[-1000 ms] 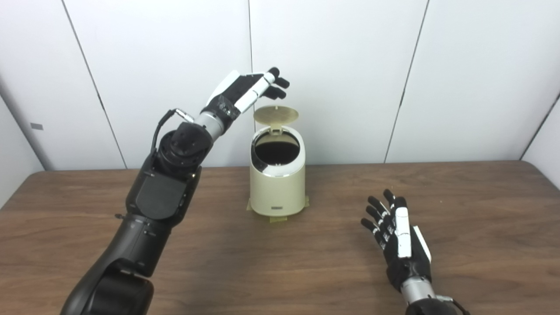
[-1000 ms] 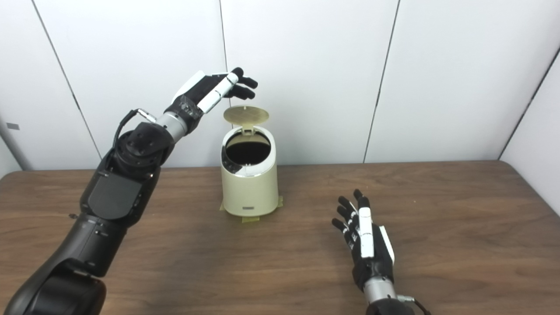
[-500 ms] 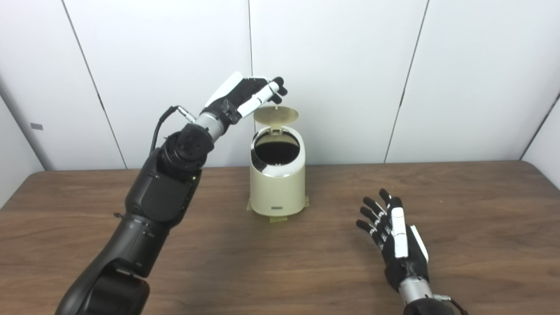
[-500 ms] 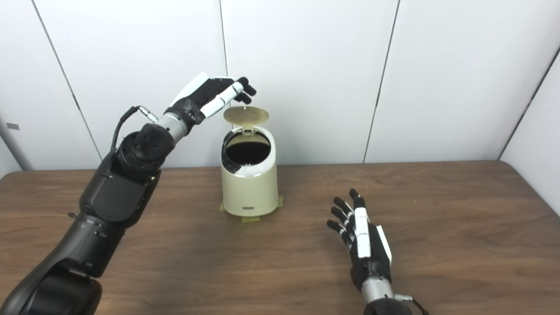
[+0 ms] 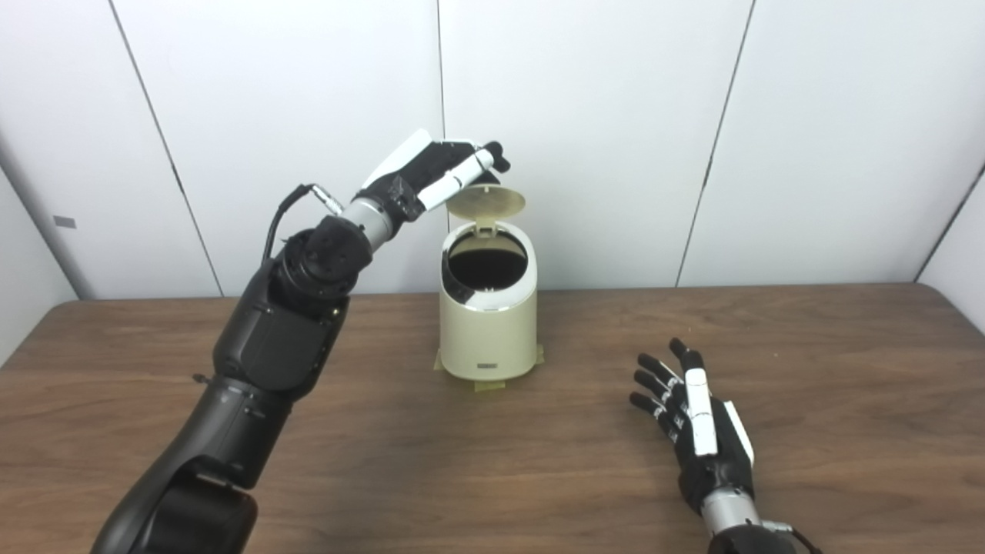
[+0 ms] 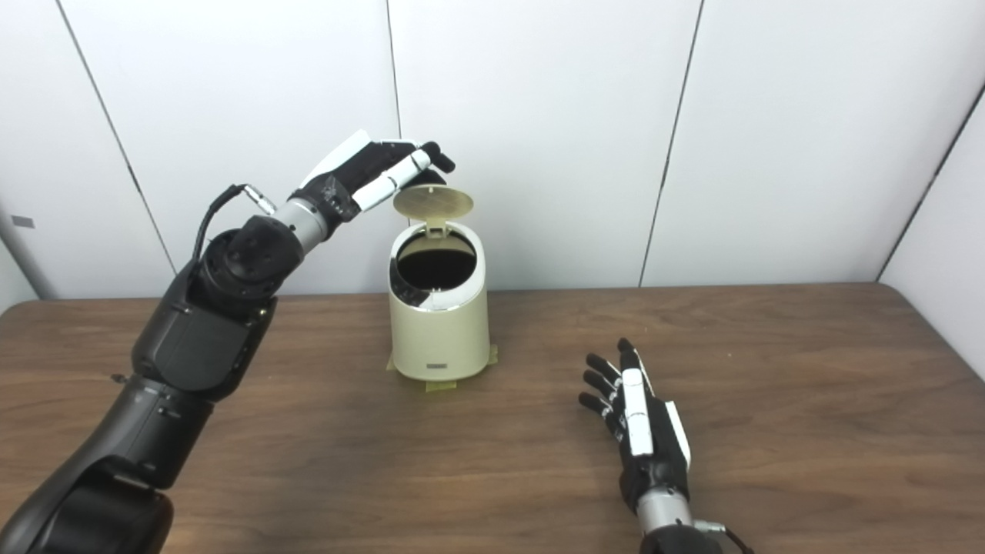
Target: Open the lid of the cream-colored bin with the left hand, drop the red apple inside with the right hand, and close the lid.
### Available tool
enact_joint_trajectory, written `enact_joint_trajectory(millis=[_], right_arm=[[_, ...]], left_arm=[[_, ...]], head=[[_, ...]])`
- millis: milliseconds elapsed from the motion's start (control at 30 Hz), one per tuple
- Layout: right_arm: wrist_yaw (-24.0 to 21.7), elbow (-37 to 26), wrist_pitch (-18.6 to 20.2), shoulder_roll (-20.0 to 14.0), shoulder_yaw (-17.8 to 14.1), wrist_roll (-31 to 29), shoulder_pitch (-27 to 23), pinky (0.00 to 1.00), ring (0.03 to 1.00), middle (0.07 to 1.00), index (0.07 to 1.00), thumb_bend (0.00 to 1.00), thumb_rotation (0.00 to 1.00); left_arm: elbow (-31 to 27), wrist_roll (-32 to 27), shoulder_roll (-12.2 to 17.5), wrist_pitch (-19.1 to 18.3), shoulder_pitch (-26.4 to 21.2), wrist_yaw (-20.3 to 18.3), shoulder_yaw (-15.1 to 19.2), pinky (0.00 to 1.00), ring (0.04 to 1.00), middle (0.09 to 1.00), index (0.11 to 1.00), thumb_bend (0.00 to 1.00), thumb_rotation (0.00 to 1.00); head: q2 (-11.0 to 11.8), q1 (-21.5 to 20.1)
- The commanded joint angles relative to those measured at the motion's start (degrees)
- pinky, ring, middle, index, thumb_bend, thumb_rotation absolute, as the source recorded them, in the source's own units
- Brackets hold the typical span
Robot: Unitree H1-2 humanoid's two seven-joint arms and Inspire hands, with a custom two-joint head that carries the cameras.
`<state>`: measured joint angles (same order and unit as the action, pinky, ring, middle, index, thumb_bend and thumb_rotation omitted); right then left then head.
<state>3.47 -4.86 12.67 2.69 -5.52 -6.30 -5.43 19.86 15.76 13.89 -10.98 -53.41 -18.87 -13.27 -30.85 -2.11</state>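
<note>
**Now: lid raised, left hand poised above it**

Up at the back of the scene, the left hand (image 5: 435,171) is held in the air just over the upper edge of the lid (image 5: 485,202). Its fingers (image 5: 464,170) are extended and bunched loosely together, tips pointing right past the lid's top; nothing is grasped. Whether a fingertip touches the lid edge cannot be told from either eye view. The left arm is seen rising from the bottom left corner, bent at the elbow, with a black cable looped near the wrist.

The lid is stood upright on its rear hinge, its tan underside turned toward the cameras. Below it, the cream-colored bin (image 5: 488,331) is set on the wooden table (image 5: 846,369), near the far edge and a little left of centre. Its round mouth is uncovered and only darkness is seen inside. Bits of tape are visible at the foot of the bin, against the tabletop.

The red apple cannot be seen in either view; whether it lies in the dark interior cannot be told.

Well apart from the bin, toward the near right, the right hand (image 6: 642,438) is held low over the table, released, its fingers (image 6: 600,382) spread and pointing away from the robot. Nothing is held in it.

White wall panels (image 5: 808,138) are seen behind the table.
</note>
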Motion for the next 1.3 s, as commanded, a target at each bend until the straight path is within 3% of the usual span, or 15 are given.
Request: enact_joint_trajectory(millis=[0, 233, 367, 567, 833, 967, 1100, 1267], right_arm=[[0.2, -0.6, -3.1, 0.3, -0.4, -0.6, -2.6, 0.76, 0.845, 0.844, 0.999, 0.54, 0.92], [0.7, -0.3, -2.9, 0.5, -0.5, -0.5, -2.8, 0.75, 0.844, 0.844, 1.000, 0.52, 0.92], [1.1, -0.2, -3.0, 0.5, -0.3, 0.0, -3.0, 0.74, 0.841, 0.842, 0.998, 0.51, 0.91], [1.1, 0.3, -3.5, 0.2, -0.2, 0.5, -3.2, 0.75, 0.849, 0.846, 1.000, 0.51, 0.91], [1.0, 0.0, -2.8, 0.4, -0.6, -0.4, -3.3, 0.74, 0.846, 0.849, 1.000, 0.52, 0.91], [1.0, -0.1, -2.9, 0.3, -0.5, -0.5, -3.2, 0.74, 0.847, 0.849, 1.000, 0.51, 0.92], [1.0, -0.4, -2.5, 0.3, -0.5, -0.6, -3.2, 0.74, 0.851, 0.849, 1.000, 0.52, 0.92], [1.0, -0.5, -2.5, 0.2, -0.5, -0.5, -3.1, 0.73, 0.849, 0.848, 1.000, 0.52, 0.92]], left_arm=[[-2.1, 0.0, 1.0, 0.5, -2.4, -0.3, 0.3, 0.82, 0.741, 0.694, 0.759, 0.40, 1.00], [-4.9, 2.3, 1.5, 0.2, -0.8, -0.6, -0.8, 0.92, 0.747, 0.673, 0.762, 0.43, 1.00], [-6.9, 3.8, 2.5, 2.5, 0.8, -1.4, -2.1, 0.87, 0.738, 0.670, 0.759, 0.43, 1.00], [-10.0, 6.6, 4.3, 1.4, 2.4, -3.4, -4.4, 0.92, 0.817, 0.702, 0.786, 0.48, 1.00], [-11.5, 9.6, 5.4, 1.9, 4.2, -4.5, -6.4, 0.84, 0.784, 0.711, 0.791, 0.48, 1.00], [-11.9, 11.7, 5.9, 3.9, 5.2, -4.0, -7.6, 0.78, 0.759, 0.708, 0.779, 0.48, 1.00], [-10.4, 16.4, 7.1, 8.4, 5.3, -3.7, -10.5, 0.65, 0.712, 0.728, 0.782, 0.48, 1.00], [-9.8, 22.7, 8.1, 12.2, 5.4, -4.0, -14.3, 0.73, 0.756, 0.783, 0.823, 0.50, 1.00]], head=[[0.0, -0.1], [-0.4, -0.1], [-0.5, -0.2], [-0.6, -0.2], [-0.8, -0.5], [-1.0, -0.6], [-1.2, -0.7], [-1.3, -0.7]])
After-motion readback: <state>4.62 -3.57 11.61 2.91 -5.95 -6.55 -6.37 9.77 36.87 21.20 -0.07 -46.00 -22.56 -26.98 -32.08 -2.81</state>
